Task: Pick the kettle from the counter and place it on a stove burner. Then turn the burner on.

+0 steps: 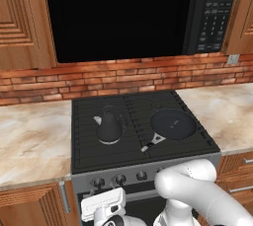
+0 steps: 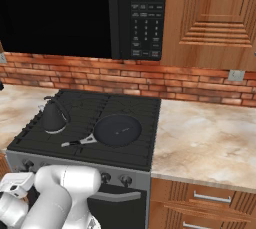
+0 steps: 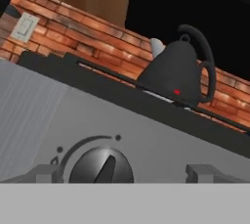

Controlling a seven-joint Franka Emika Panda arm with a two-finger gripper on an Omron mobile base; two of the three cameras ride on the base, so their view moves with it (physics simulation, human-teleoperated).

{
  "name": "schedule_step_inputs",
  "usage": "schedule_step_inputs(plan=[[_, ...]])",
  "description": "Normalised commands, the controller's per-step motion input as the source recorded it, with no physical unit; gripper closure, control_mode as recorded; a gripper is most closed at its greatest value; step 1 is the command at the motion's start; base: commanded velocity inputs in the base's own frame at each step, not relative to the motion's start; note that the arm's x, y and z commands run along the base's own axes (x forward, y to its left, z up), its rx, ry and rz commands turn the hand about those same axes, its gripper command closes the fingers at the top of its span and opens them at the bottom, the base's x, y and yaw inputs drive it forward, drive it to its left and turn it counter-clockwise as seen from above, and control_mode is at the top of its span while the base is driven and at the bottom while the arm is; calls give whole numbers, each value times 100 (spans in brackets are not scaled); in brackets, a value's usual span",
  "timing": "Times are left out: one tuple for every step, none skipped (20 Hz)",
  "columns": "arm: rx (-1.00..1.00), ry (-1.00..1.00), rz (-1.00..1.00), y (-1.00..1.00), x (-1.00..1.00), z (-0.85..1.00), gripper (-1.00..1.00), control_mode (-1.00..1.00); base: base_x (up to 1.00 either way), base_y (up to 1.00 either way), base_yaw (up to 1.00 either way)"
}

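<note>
The dark grey kettle (image 1: 108, 127) (image 2: 54, 116) stands upright on the stove's left burner (image 1: 97, 147) (image 2: 35, 135), its pale spout pointing left. The hand view looks up at the kettle (image 3: 178, 74) over the stove's front edge. My gripper (image 3: 123, 174) is low in front of the stove's control panel, open, with its fingertips (image 3: 45, 174) wide apart. A dark round knob (image 3: 100, 168) sits just ahead, between them and a little to the left. Nothing is held. The beige marble counter (image 1: 29, 141) (image 2: 205, 138) flanks the stove.
A flat black pan (image 1: 173, 124) (image 2: 117, 129) lies on the right burners with its handle pointing forward-left. More knobs (image 1: 120, 178) (image 2: 125, 179) line the front panel. A black microwave (image 1: 123, 13) hangs above, before a brick wall. Wooden drawers (image 2: 210, 200) stand right of the stove.
</note>
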Motion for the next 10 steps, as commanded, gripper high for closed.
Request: schedule_step_inputs(plan=[[-3, 0, 0, 0, 9, -10, -100, -100, 0, 0, 0], [-3, 0, 0, 0, 8, -13, -100, -100, 0, 0, 0], [-3, 0, 0, 1, 9, -15, -100, -100, 0, 0, 0], [-3, 0, 0, 4, 13, -16, -100, -100, 0, 0, 0], [-3, 0, 0, 6, 16, -16, -100, -100, 0, 0, 0], [-3, 0, 0, 6, 18, -14, -100, -100, 0, 0, 0], [-3, 0, 0, 6, 20, -14, -100, -100, 0, 0, 0], [-2, 0, 0, 6, 19, -11, -100, -100, 0, 0, 0], [-2, 0, 0, 6, 19, -11, -100, -100, 0, 0, 0], [-1, 0, 0, 7, 16, -11, -100, -100, 0, 0, 0]])
